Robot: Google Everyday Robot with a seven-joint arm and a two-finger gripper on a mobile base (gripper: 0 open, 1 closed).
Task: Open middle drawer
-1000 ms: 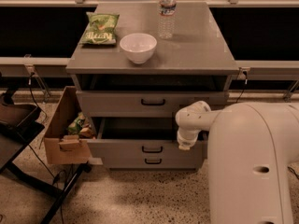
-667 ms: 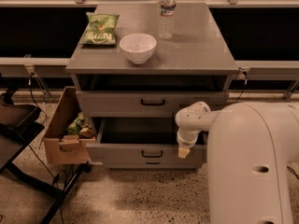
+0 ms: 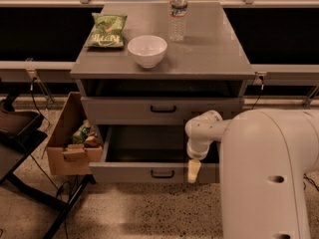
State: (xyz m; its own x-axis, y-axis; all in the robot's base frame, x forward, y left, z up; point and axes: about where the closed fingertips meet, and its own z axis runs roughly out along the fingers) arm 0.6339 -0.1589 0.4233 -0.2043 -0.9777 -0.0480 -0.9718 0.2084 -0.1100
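The wide grey middle drawer [image 3: 129,172] with its medium-height flat front stands pulled well out of the grey cabinet, its plain grey inside open to view, below the closed shorter-fronted grey drawer [image 3: 124,111], so the opening looks all but done. The main risk I see now is undoing it: the white arm's gripper [image 3: 193,171] hangs tip-down at the upper edge of the drawer front, just right of the small black bar handle [image 3: 162,174], and a careless withdrawal towards the cabinet could nudge the front back in. A further hard pull might run the drawer to the end of its runners and jolt the cabinet, which could topple the clear plastic water bottle [image 3: 178,14] standing on the grey worktop [image 3: 214,49]. The brown cardboard box [image 3: 65,133] sits just beside the drawer's left corner and could snag it. I cannot tell how wide the jaws are. They hold nothing I can see, clear of the handle; whether they touch the front is unclear.
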